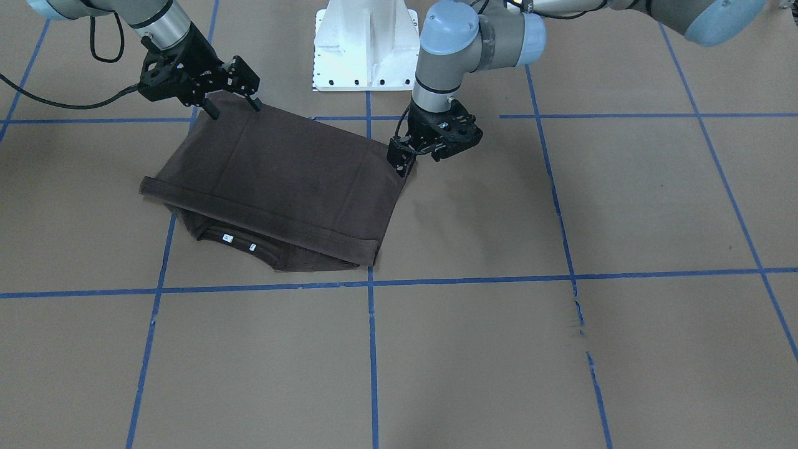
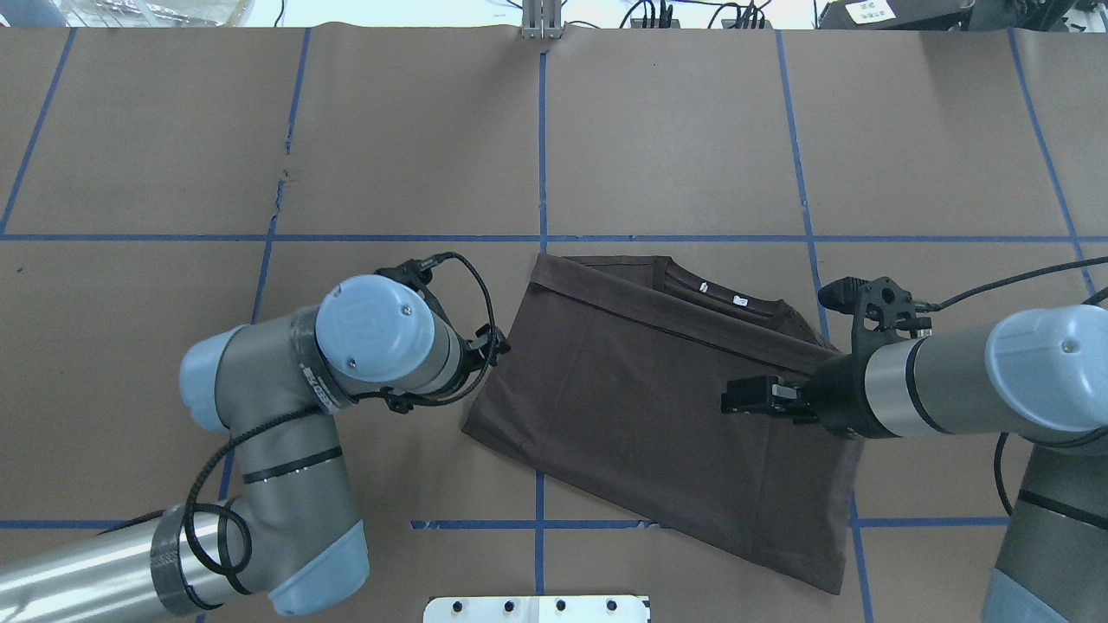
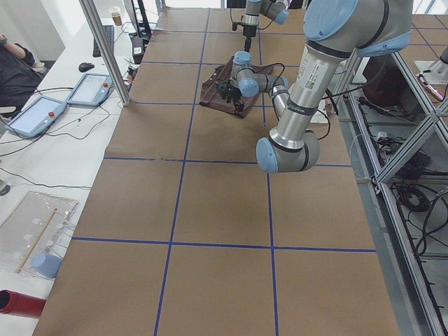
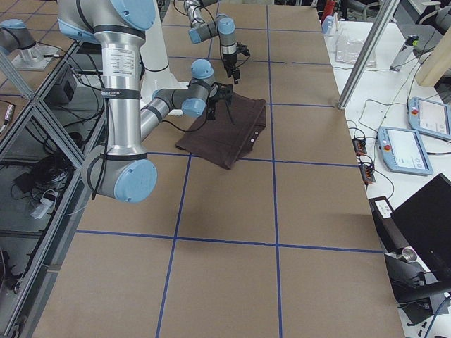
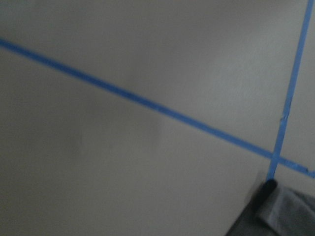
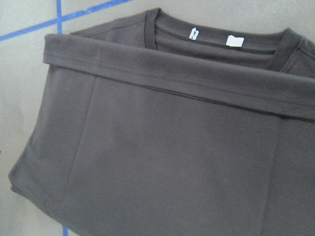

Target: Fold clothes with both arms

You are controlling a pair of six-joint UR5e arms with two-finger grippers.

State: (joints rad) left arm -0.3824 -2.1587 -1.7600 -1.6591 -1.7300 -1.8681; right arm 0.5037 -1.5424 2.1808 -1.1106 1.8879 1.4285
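Note:
The clothes are one dark brown T-shirt [image 1: 280, 174], lying flat on the table with its hem folded up toward the collar. The collar and its white tags [image 1: 227, 237] peek out beyond the folded hem. My left gripper [image 1: 419, 159] is open at the shirt's corner near the base, one fingertip [image 1: 400, 161] at the cloth's edge. Over the other near corner my right gripper [image 1: 234, 107] is open, well above the cloth. The shirt [image 6: 172, 162] fills the right wrist view; the left wrist view shows mostly table and a bit of cloth [image 5: 285, 211].
The white pedestal base [image 1: 365, 43] stands just behind the shirt. Blue tape lines [image 1: 371, 284] grid the brown table. A side bench holds teach pendants [image 3: 35, 115] and cables, with a metal post [image 3: 105, 52] at the table's edge.

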